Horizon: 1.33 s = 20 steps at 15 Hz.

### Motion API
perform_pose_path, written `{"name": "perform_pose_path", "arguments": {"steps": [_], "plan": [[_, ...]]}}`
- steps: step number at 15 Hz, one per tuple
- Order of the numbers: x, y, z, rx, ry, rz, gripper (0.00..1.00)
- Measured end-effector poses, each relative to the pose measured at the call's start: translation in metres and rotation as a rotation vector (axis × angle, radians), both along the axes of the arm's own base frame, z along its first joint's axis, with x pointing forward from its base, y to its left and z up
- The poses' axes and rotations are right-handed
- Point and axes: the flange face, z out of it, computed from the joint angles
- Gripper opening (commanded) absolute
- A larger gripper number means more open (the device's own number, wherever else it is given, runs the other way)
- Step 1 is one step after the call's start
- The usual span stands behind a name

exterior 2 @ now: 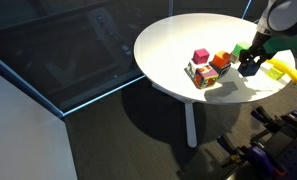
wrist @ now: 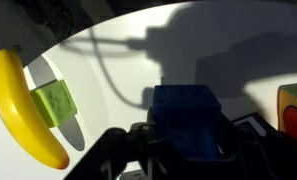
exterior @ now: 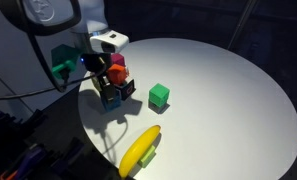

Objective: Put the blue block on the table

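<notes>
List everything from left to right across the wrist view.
banana → green block → blue block → red-orange block, cut off by the right edge.

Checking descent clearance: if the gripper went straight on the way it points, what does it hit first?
The blue block, sitting between the fingers of the gripper in the wrist view. Past it there is only the shadowed white table. How far below is unclear.

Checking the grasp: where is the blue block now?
Wrist view: the blue block sits in the gripper, right of the green cube and banana.
</notes>
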Motion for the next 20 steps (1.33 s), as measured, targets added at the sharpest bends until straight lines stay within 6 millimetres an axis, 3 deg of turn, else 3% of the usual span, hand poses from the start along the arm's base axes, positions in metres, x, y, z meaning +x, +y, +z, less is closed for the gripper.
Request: {"name": "perform_pose_path", "arguments": {"steps": [9,20], "plan": [[-0.003,-0.011,-0.015,-0.014,-0.017,-0.015,0.30],[-0.021,-0.033,-0.042,0.004,0.030,-0.017,0.30]]}}
